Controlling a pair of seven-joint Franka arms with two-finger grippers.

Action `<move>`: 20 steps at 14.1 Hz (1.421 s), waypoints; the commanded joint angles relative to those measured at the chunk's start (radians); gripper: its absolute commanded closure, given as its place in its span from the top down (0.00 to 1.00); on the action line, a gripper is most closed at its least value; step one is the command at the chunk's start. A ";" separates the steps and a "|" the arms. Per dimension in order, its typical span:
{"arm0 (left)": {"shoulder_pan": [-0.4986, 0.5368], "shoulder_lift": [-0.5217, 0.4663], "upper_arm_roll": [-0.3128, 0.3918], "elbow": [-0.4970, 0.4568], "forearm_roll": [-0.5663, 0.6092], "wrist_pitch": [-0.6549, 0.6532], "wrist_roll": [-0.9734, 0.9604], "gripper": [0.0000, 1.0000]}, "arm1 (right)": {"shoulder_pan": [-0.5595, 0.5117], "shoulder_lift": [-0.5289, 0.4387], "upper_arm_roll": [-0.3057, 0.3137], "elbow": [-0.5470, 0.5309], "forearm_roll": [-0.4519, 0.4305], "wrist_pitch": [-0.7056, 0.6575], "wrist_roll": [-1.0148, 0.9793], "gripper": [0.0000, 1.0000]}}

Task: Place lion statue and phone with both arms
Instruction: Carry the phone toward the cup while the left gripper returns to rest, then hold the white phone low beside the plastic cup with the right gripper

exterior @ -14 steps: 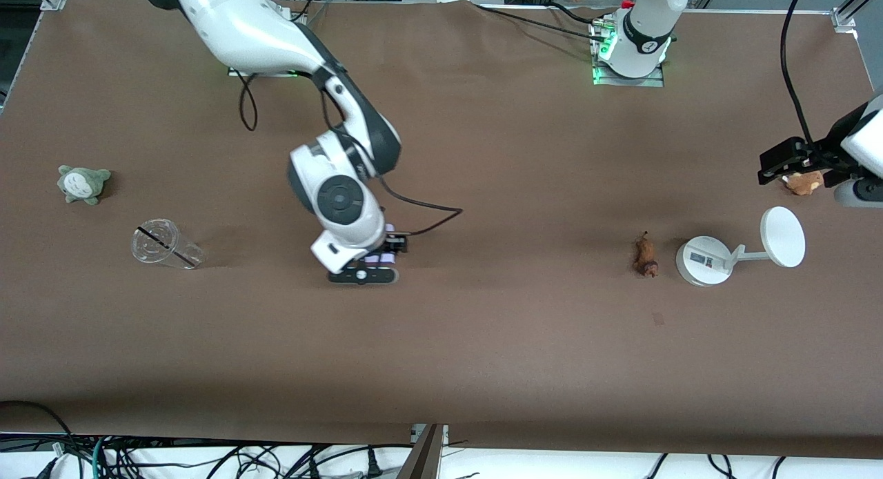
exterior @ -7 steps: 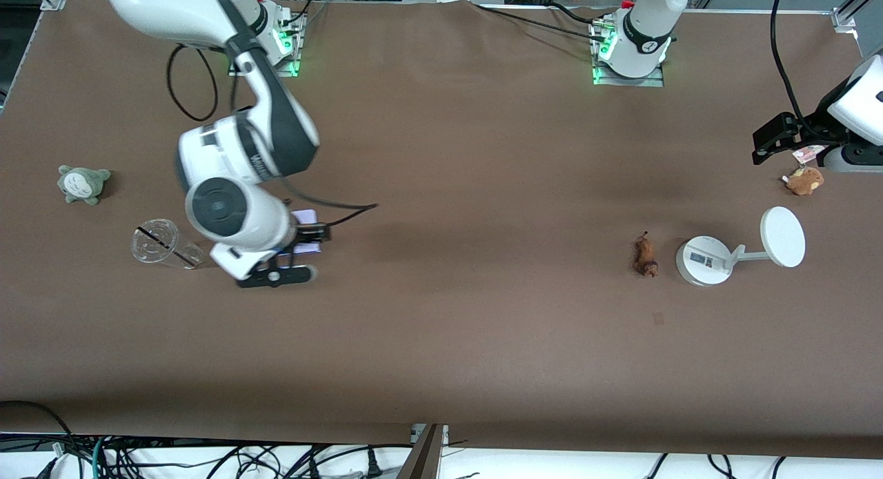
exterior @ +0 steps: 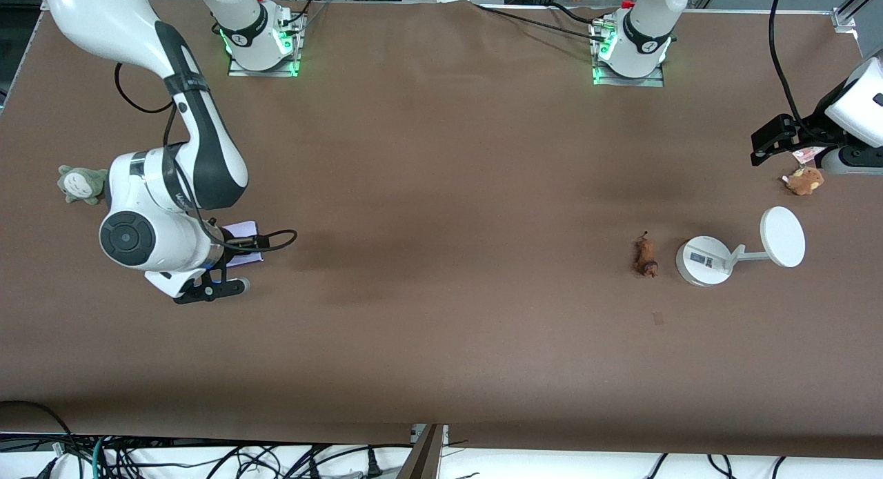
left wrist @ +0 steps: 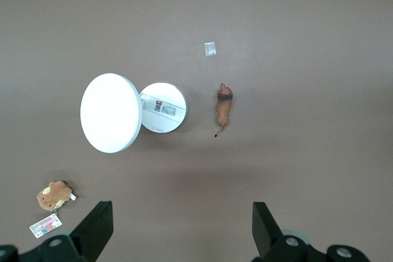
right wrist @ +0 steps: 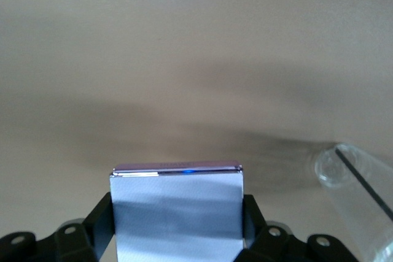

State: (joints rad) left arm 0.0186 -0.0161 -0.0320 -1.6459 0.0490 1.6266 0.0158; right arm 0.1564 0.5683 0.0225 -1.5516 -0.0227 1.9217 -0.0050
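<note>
The pale lavender phone hangs over the table toward the right arm's end, and my right gripper is shut on its two long edges. The lion statue, small and orange-brown with a darker head, lies on the table beside the white stand. My left gripper is open and holds nothing, up over the table's edge at the left arm's end, next to the tan plush.
A white round-based stand with a disc sits beside the statue. A tan plush lies near the left gripper. A grey-green plush and a clear cup lie by the right arm's wrist.
My right arm has swung with the phone toward the right arm's end of the table and now covers the cup. My left gripper barely moved, staying high above the table near the tan plush.
</note>
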 commanded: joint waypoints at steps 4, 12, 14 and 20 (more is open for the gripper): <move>-0.005 -0.018 0.007 -0.011 -0.015 -0.005 0.021 1.00 | -0.012 -0.028 -0.041 -0.211 0.006 0.267 -0.079 0.31; -0.005 -0.018 0.007 -0.009 -0.015 -0.011 0.013 1.00 | -0.035 0.021 -0.049 -0.278 0.006 0.405 -0.079 0.31; -0.005 -0.018 0.007 -0.011 -0.015 -0.016 0.013 1.00 | -0.047 0.030 -0.049 -0.278 0.006 0.411 -0.079 0.31; -0.005 -0.018 0.007 -0.009 -0.015 -0.021 0.013 1.00 | -0.057 0.042 -0.049 -0.278 0.004 0.427 -0.079 0.31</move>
State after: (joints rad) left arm 0.0186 -0.0161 -0.0319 -1.6459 0.0490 1.6155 0.0158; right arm 0.1095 0.6221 -0.0316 -1.8082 -0.0227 2.3291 -0.0616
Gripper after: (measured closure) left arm 0.000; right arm 0.150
